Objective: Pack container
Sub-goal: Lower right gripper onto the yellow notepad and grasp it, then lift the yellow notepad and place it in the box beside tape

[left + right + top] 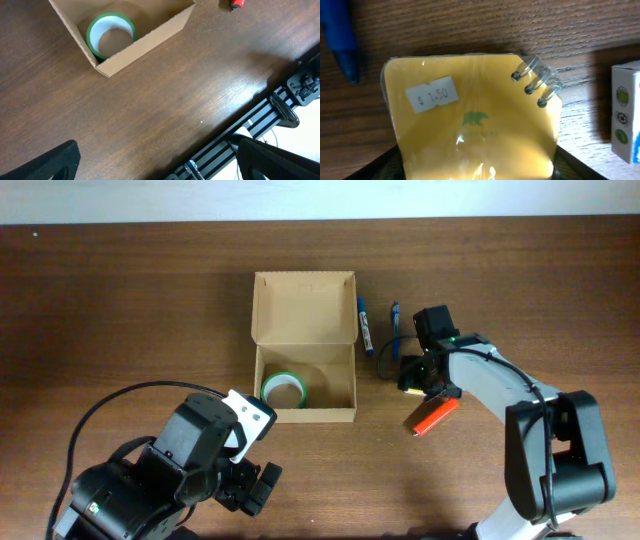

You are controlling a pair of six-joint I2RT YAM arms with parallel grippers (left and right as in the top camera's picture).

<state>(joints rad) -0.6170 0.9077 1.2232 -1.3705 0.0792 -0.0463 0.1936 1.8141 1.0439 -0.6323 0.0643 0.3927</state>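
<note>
The container, a tan cardboard box point(340, 385) with its flap lid open at the back, sits mid-table. A green tape roll point(283, 390) lies in its front left corner; box wall point(145, 45) and roll point(111, 34) also show in the left wrist view. My right gripper point(420, 377) is to the right of the box, closing point(477, 167) on a yellow spiral notepad point(470, 100) with a price sticker. My left gripper point(255, 485) is open and empty point(160, 170) near the table's front edge, in front of the box.
Two blue pens point(365, 323) point(394, 330) lie just right of the box; one tip shows in the right wrist view point(340, 40). A red-orange item point(432, 417) lies in front of the right gripper. A small white box point(626, 117) is beside the notepad.
</note>
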